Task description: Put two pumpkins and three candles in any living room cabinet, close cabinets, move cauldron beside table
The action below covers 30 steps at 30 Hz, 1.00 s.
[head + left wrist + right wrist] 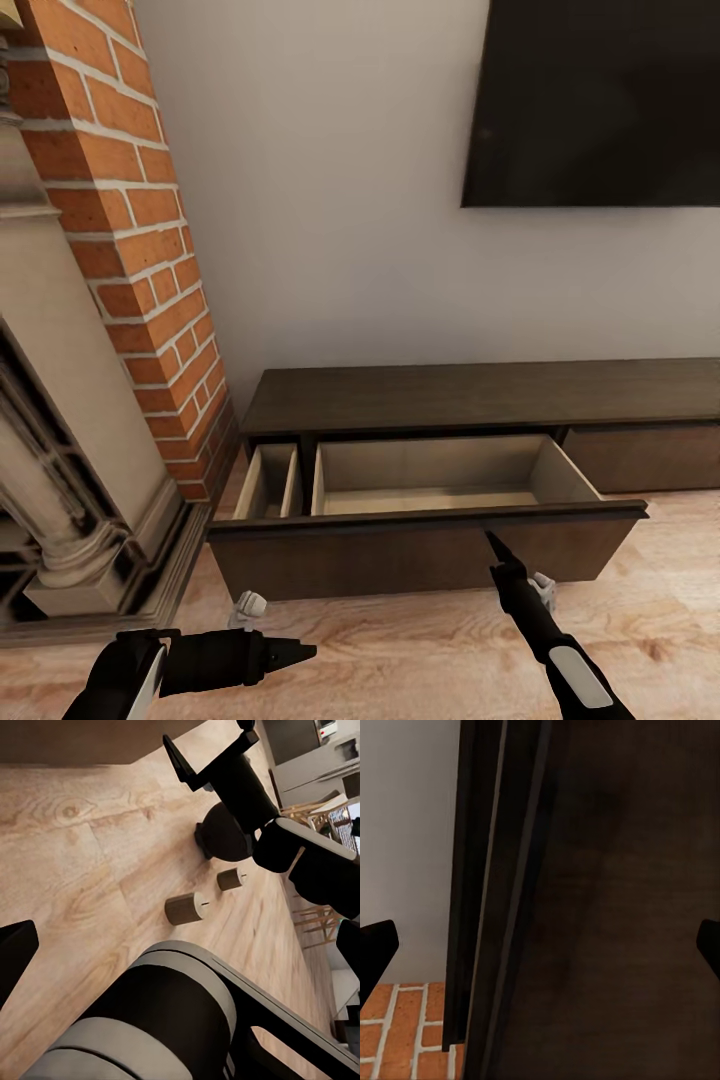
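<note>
Pale plaster wall point(340, 200) fills the background, with a red brick chimney column point(130, 220) and a stone fireplace surround point(60, 430) at one side and a dark screen point(600, 100) mounted high on the wall. Below it, the cabinet point(480, 395) is stood against the wall on a light wooden floor point(400, 650); its wide drawer point(420, 545) is pulled out, and two beige compartments, one narrow and one broad, are shown with nothing seen in them. The right gripper point(495, 545) is raised against the drawer's front edge, and in the right wrist view its fingers point(375, 952) are seen set wide apart around the dark wood. The left gripper point(300, 652) is held low over the floor, pointing sideways; whether its fingers are apart cannot be told. In the left wrist view, the cauldron point(221, 832) is seen on the floor, with two small brown cylinders point(185, 908) standing just beside it.
</note>
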Motion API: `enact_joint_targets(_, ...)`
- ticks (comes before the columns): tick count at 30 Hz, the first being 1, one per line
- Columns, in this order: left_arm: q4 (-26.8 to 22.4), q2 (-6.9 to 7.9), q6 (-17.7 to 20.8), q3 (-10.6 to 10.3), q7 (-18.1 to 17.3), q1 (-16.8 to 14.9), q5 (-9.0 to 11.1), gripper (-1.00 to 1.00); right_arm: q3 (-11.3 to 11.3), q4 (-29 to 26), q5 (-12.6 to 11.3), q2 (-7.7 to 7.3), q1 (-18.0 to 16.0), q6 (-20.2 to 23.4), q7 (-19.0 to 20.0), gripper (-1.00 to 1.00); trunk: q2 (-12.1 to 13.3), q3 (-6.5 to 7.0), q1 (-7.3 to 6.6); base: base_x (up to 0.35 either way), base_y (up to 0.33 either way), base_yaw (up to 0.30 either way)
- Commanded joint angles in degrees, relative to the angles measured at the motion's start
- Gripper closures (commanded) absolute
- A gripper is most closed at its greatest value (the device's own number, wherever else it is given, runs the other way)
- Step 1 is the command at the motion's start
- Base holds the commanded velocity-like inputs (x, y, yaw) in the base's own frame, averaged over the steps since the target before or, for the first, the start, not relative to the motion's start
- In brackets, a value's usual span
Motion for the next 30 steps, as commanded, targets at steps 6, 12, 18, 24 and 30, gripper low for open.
enact_joint_targets(6,0.0,0.02,0.6,0.0,0.0,0.0,0.2,-1.0,-0.2,0.0,-0.6,0.08,0.0,0.5,0.1,-1.0,0.0,0.84,-0.12,-0.001,0.0,0.0)
enact_joint_targets(12,0.0,0.01,0.6,0.0,0.0,0.0,0.2,-1.0,-0.2,0.0,-0.6,0.17,0.0,0.3,0.0,-1.0,0.0,0.84,-0.12,0.0,0.0,0.0)
enact_joint_targets(18,0.0,0.0,0.6,0.0,0.0,-0.1,0.2,-1.0,-0.3,0.1,-0.6,0.44,0.0,0.0,0.0,-1.0,0.0,0.84,-0.12,0.0,0.0,0.0)
enact_joint_targets(24,0.0,0.01,0.6,0.0,0.0,-0.1,0.2,-1.0,-0.8,0.2,-0.6,0.64,0.0,-0.1,-0.1,-1.0,0.0,0.84,-0.12,0.0,0.0,0.0)
enact_joint_targets(30,0.1,-0.01,0.6,0.0,0.1,-0.1,0.1,-1.0,-2.8,0.8,-0.6,0.75,0.0,-0.1,-0.1,-1.0,0.0,0.84,-0.12,0.0,0.0,0.0)
